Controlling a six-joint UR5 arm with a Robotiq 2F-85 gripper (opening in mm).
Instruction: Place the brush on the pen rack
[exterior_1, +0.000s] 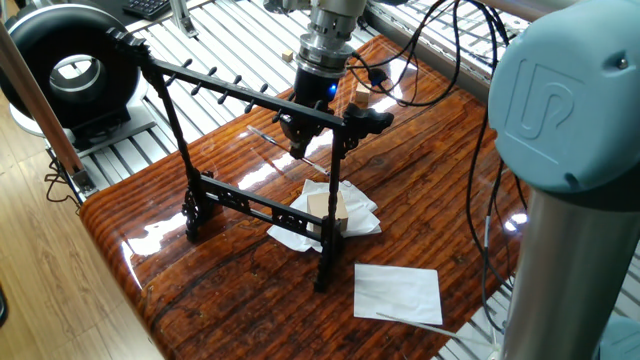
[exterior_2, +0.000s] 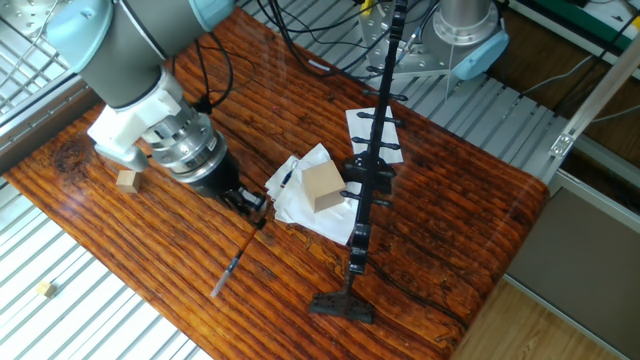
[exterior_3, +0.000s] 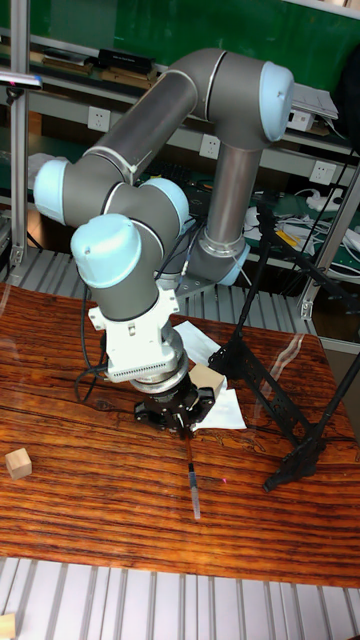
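Observation:
The brush (exterior_2: 235, 262) is a thin dark stick with a pale end, and my gripper (exterior_2: 252, 206) is shut on its middle. It slants down from the fingers, with its lower end close to the wooden table (exterior_2: 150, 250). In the tall fixed view the brush (exterior_3: 192, 482) points toward the front edge below the gripper (exterior_3: 183, 421). The pen rack (exterior_1: 230, 93), a black frame with a peg-lined top bar, stands on the table. My gripper (exterior_1: 298, 143) is just behind its top bar, near the right post. The pen rack (exterior_2: 370, 170) appears edge-on to the right of the gripper.
A wooden block (exterior_2: 322, 185) lies on crumpled white paper (exterior_2: 290, 200) beside the gripper, at the rack's foot. A flat white sheet (exterior_1: 398, 292) lies near the table's front corner. A small wooden cube (exterior_2: 126, 180) sits behind the arm. A black round device (exterior_1: 70, 65) stands off the table.

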